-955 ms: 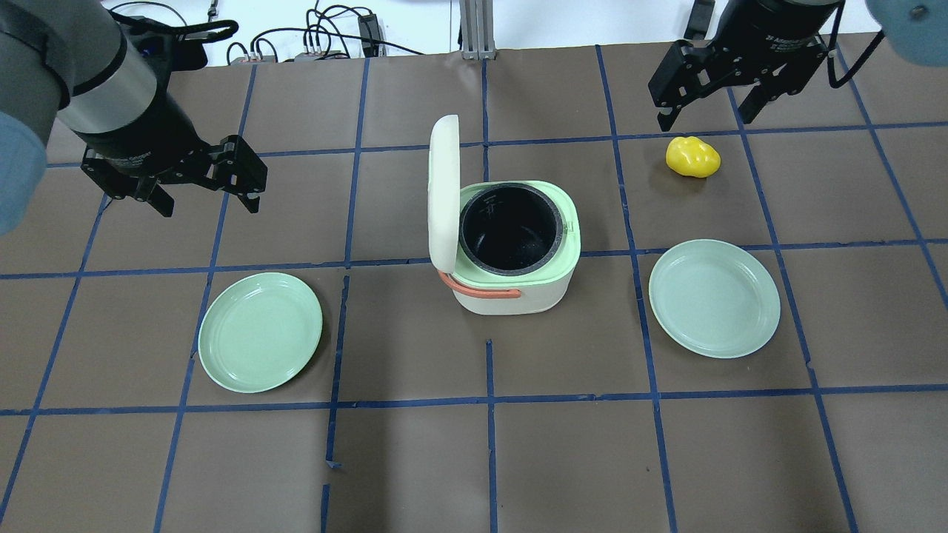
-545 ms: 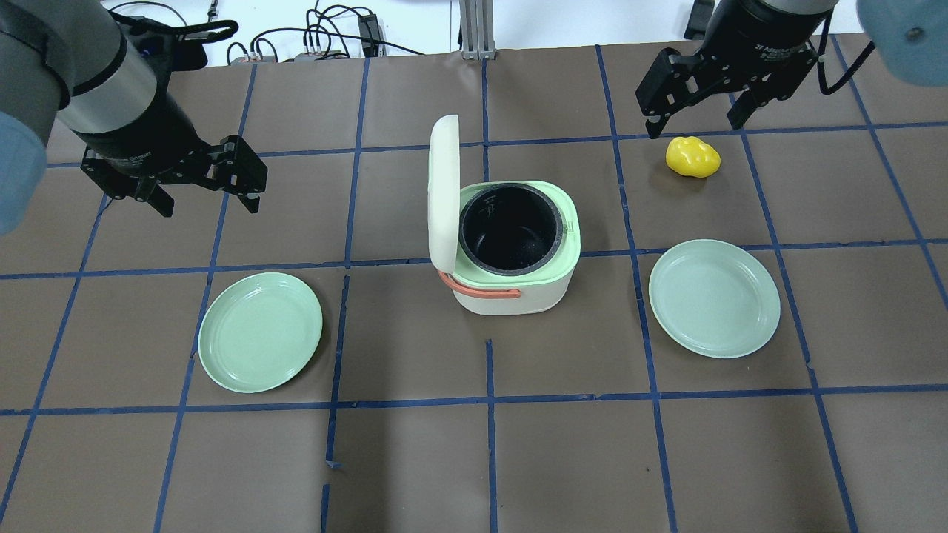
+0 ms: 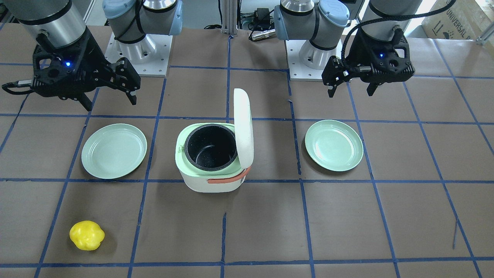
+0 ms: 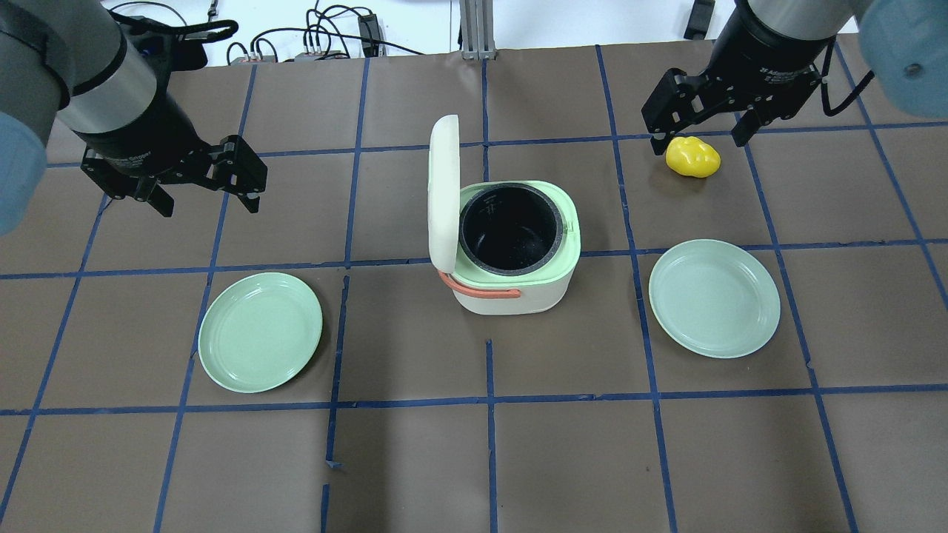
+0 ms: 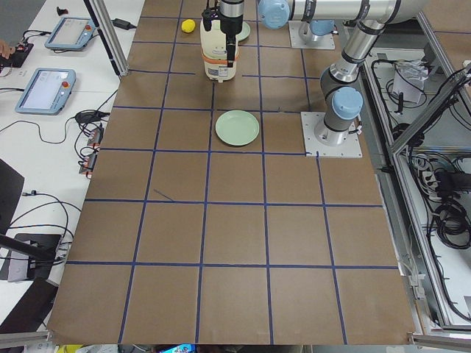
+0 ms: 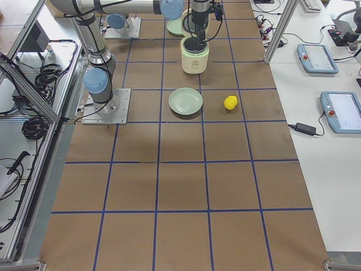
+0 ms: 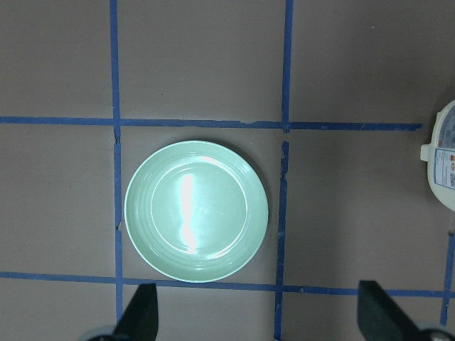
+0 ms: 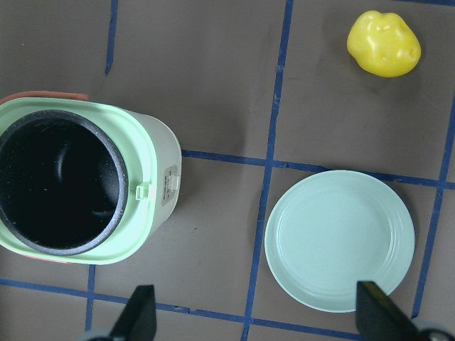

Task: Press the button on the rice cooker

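Cooker (image 4: 518, 292): lid up, pot empty.
Left plate (image 4: 259, 331), right plate (image 4: 714, 298): empty.
Left gripper (image 4: 206, 201), right gripper (image 4: 698, 142): released, I judge.
Right wrist view: side label (image 8: 169, 186), unseen overhead.

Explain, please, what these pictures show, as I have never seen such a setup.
Two robot arms stand at a brown table. Each ends in a two-finger gripper; the left gripper and the right gripper are open and hold nothing. One camera looks from behind the robot, one faces it, two watch from the table's ends, one rides on each wrist. On the table: a rice cooker with its lid up, a left plate, a right plate, and a yellow lump beyond it.
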Available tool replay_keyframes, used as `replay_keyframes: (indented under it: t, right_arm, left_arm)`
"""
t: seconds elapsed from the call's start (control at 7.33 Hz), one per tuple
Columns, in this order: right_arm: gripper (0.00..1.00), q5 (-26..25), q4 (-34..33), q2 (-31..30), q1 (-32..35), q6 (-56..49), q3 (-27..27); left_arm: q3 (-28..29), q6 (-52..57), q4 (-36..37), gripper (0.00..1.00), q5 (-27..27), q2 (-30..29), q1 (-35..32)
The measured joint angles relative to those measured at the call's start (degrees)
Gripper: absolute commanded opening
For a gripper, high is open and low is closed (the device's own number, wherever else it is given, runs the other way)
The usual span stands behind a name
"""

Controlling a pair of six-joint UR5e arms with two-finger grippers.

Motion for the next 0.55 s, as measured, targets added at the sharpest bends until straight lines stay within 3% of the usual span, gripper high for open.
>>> replay_keyframes:
  t: [0.55]
  right_arm:
    - [1.00,-0.6,0.2,-0.1,-0.1,0.1,-0.2]
  left_arm:
    - [0.0,0.0,-0.1,1.00,0.0,0.0,0.0]
